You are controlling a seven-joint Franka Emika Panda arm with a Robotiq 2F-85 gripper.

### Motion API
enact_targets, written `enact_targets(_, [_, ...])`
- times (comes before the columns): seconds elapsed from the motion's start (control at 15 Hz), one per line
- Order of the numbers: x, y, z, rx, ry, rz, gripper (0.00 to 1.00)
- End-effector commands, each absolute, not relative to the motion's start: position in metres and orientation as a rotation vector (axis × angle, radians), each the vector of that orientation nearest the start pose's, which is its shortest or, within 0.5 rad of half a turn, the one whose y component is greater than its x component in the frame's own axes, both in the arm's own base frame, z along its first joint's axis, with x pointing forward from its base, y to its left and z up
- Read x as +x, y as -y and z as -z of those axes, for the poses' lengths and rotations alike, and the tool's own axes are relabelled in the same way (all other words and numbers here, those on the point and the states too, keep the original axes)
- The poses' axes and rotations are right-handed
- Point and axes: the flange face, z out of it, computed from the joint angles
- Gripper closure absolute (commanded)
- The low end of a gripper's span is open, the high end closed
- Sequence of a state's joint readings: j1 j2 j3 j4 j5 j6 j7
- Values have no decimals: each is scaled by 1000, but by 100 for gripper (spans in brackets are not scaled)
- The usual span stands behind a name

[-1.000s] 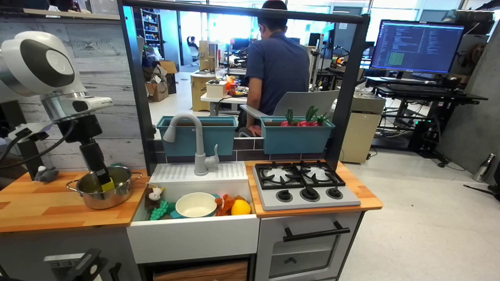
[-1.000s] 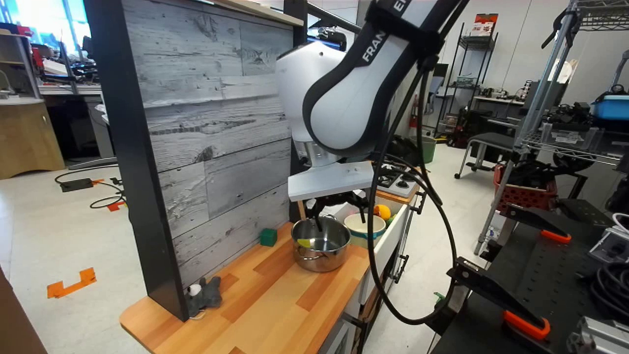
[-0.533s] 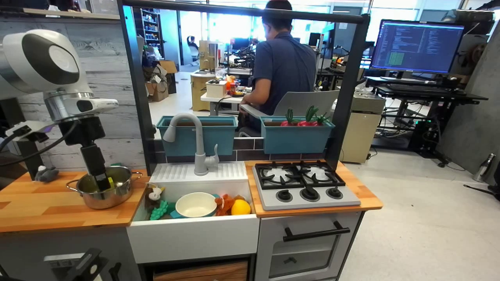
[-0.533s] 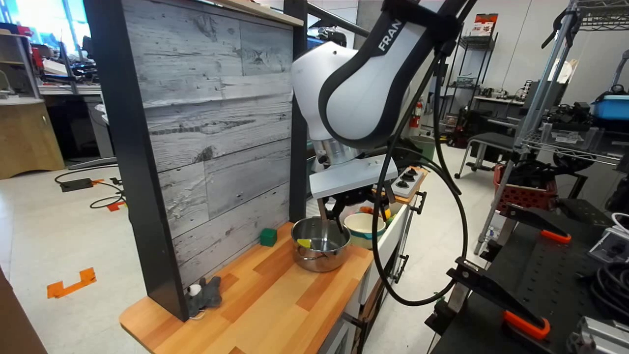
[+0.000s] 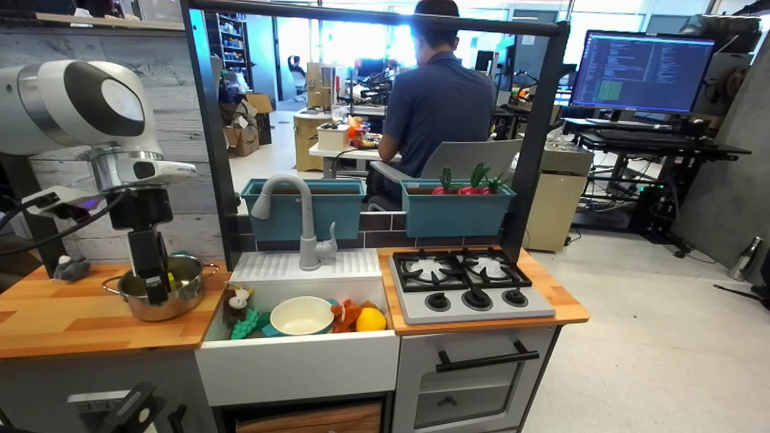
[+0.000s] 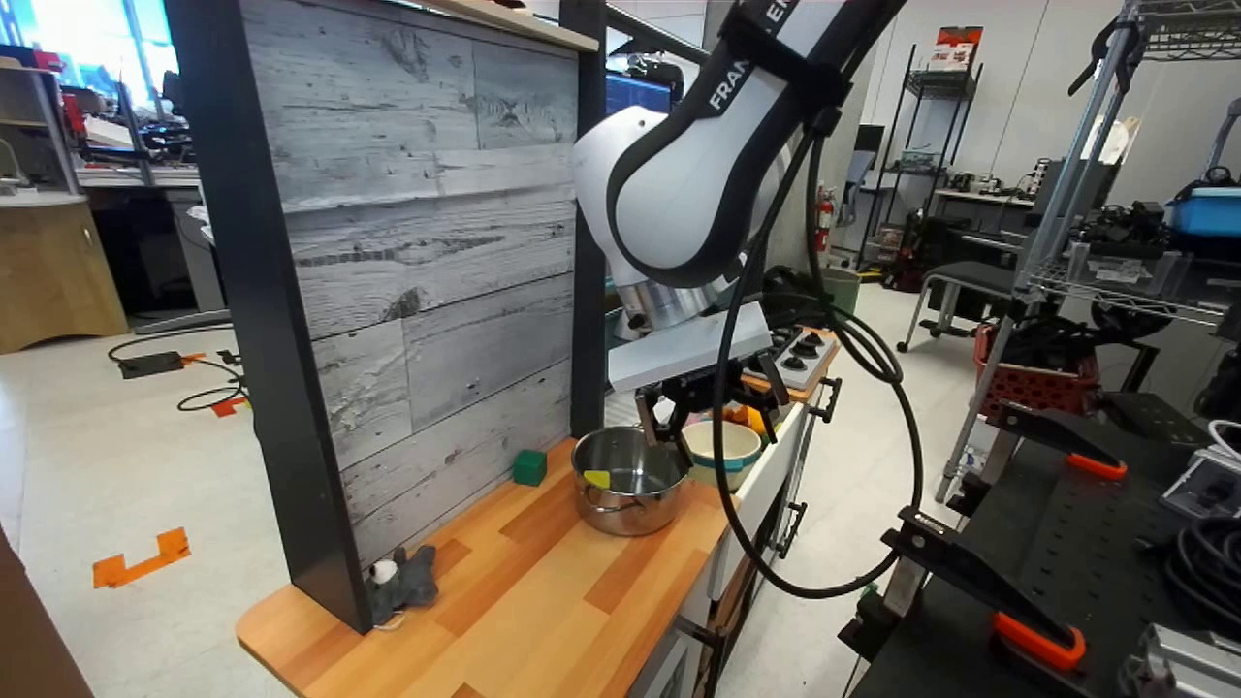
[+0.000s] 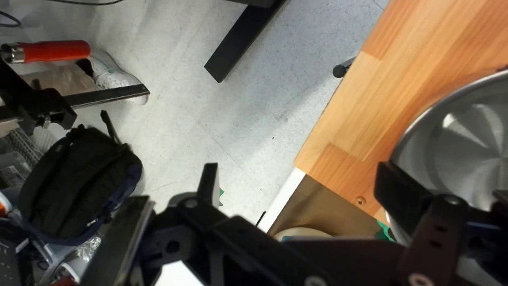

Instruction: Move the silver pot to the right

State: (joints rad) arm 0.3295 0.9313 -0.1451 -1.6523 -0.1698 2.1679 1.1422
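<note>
The silver pot stands upright on the wooden counter left of the sink, with its two loop handles out to the sides. It also shows in an exterior view, and part of its rim and shiny inside shows at the right edge of the wrist view. A small yellow piece lies in it. My gripper is open and empty, pointing down at the pot's sink side. One finger overlaps the near rim in the wrist view; I cannot tell whether it touches. The other finger is out beyond the rim.
The sink beside the counter holds a cream bowl, a yellow ball and toys. A grey faucet rises behind it, and a stove lies to the right. A green block and grey plush sit by the wall.
My gripper has turned and moved from over the pot's inside to its sink-side rim. The pot has shifted very slightly at most.
</note>
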Motion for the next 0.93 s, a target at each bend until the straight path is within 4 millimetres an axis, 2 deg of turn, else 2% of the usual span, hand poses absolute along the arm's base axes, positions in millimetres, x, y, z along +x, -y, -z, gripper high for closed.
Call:
enact_targets(0.0, [625, -121, -41, -3252, -1436, -249, 0])
enact_targets(0.33, [630, -136, -38, -3252, -1388, -185, 0])
enact_targets(0.87, [637, -125, -19, -3210, -1598, -358, 0])
